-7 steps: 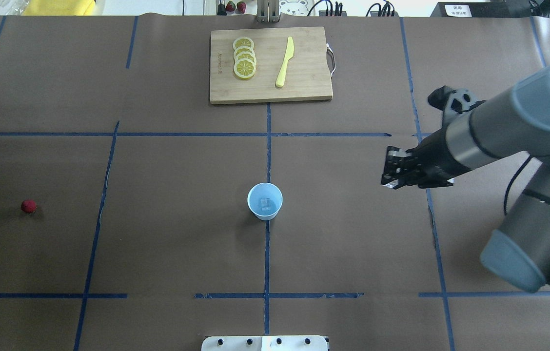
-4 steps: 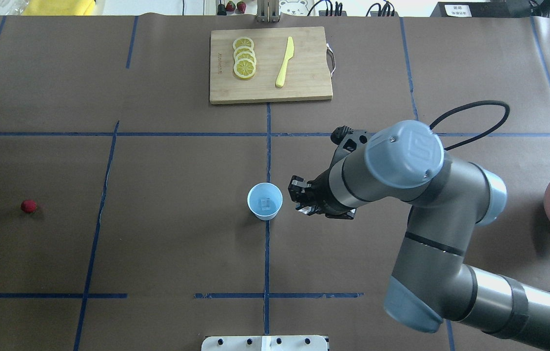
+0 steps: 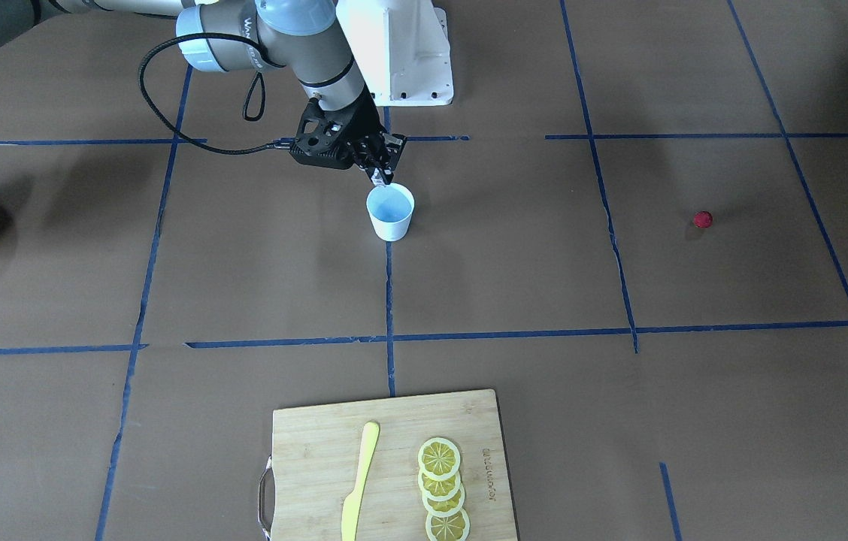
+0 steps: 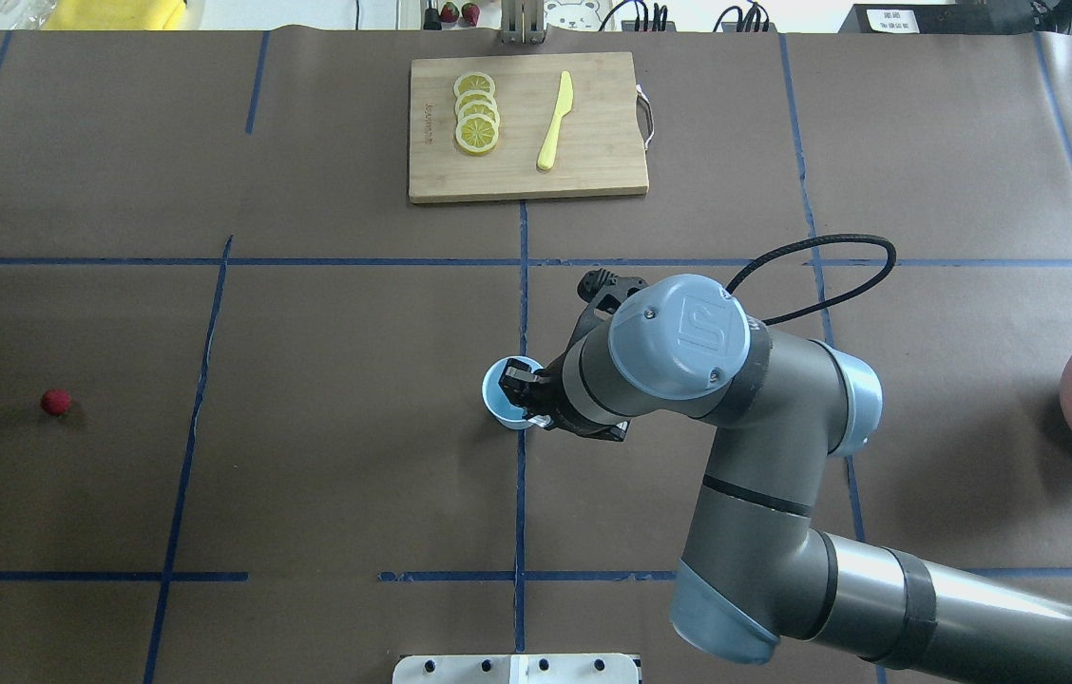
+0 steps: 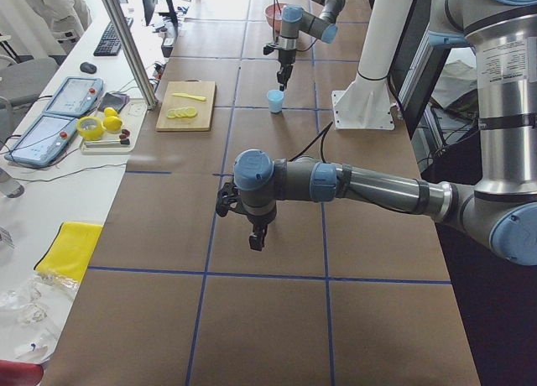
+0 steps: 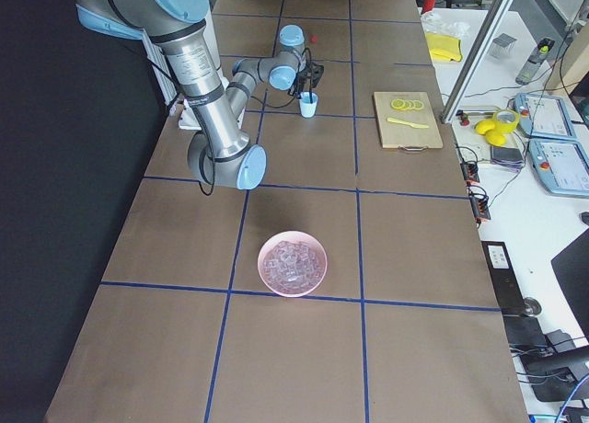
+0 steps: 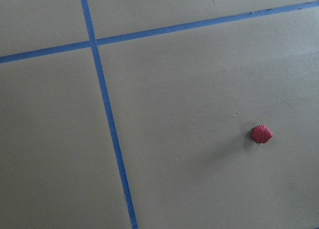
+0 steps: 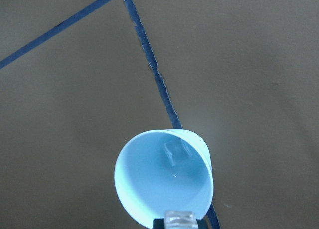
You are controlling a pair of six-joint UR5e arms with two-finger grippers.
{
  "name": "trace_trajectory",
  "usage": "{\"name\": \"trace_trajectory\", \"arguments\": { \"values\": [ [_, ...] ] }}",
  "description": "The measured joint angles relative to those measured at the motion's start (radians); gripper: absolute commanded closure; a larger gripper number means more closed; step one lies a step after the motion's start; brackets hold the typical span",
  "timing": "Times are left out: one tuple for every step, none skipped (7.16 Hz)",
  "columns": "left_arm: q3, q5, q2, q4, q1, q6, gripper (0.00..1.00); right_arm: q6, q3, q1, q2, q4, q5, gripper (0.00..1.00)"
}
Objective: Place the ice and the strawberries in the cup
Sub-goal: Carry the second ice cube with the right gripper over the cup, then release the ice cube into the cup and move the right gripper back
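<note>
Strawberry (image 4: 56,402) waits far left on the bench (image 4: 308,494); the left tool is empty. At centre the right tool (image 3: 382,179), pinching an ice cube (image 8: 181,220), has swung over the cup (image 4: 496,394), which holds a first cube (image 8: 175,152). Release looks imminent.

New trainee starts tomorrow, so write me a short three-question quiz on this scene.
1. True or false: the strawberry lies inside the cup.
2. Which end effector holds an ice cube over the cup? A) left B) right
3. How many ice cubes lie inside the cup?
Key: 1 false. 2 B, the right end effector. 3 one, the lone cube.
</note>
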Motion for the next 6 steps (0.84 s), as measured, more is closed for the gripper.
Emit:
{"name": "trace_trajectory", "arguments": {
  "values": [
    [-0.001,0.001,0.002,0.000,0.000,0.002,0.00,0.002,-0.017,0.000,0.012,0.002,-0.009,1.00],
    [-0.001,0.002,0.004,-0.001,0.000,0.002,0.00,0.002,-0.029,0.001,0.018,0.003,-0.025,1.00],
    [-0.001,0.002,0.004,-0.001,0.000,0.002,0.00,0.002,-0.036,0.005,0.023,0.003,-0.036,0.85],
    [0.000,0.002,0.004,-0.001,0.000,0.003,0.00,0.001,-0.045,0.009,0.027,0.003,-0.042,0.40],
    [0.001,0.002,0.004,-0.001,0.000,0.003,0.00,0.000,-0.053,0.010,0.030,0.003,-0.045,0.12],
    [0.002,0.002,0.004,-0.001,0.000,0.003,0.00,-0.002,-0.057,0.010,0.031,0.003,-0.046,0.01]
  ]
}}
